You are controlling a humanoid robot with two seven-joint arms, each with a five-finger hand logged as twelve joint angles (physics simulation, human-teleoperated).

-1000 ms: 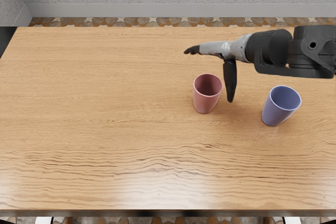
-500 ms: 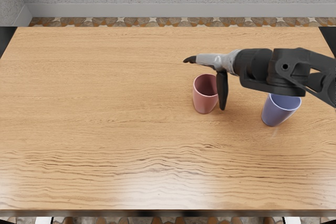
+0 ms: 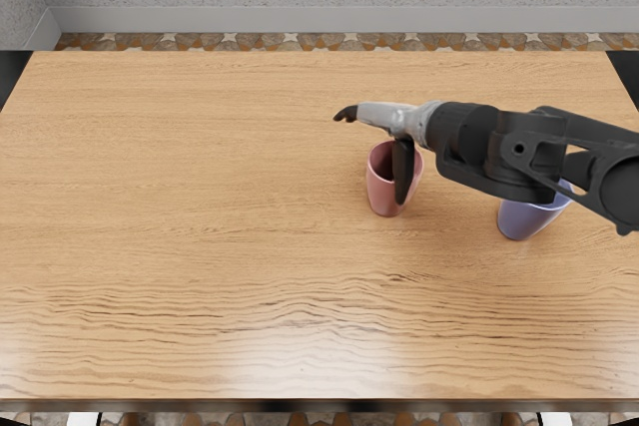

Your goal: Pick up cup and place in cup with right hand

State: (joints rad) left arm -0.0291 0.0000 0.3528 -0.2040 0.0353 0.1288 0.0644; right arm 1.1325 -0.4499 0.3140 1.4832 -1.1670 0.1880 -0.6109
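My right hand [image 3: 374, 152] is over the pink cup [image 3: 380, 193], its thumb hanging down in front of the cup's opening and its other fingers stretched to the left past the far rim. The fingers are spread and hold nothing. Whether the thumb touches the cup, I cannot tell. The pink cup stands upright on the table right of centre. To its right stands the blue cup [image 3: 519, 219], its top partly hidden beneath my right forearm.
The wooden table [image 3: 200, 246] extends in front, with its near edge along the bottom of the view and a speckled wall behind its far edge. My right arm reaches in from the right edge, crossing above the blue cup.
My right hand has moved left and slightly toward the near side, from beside the pink cup to over it. The forearm now covers part of the blue cup. Both cups have stayed put.
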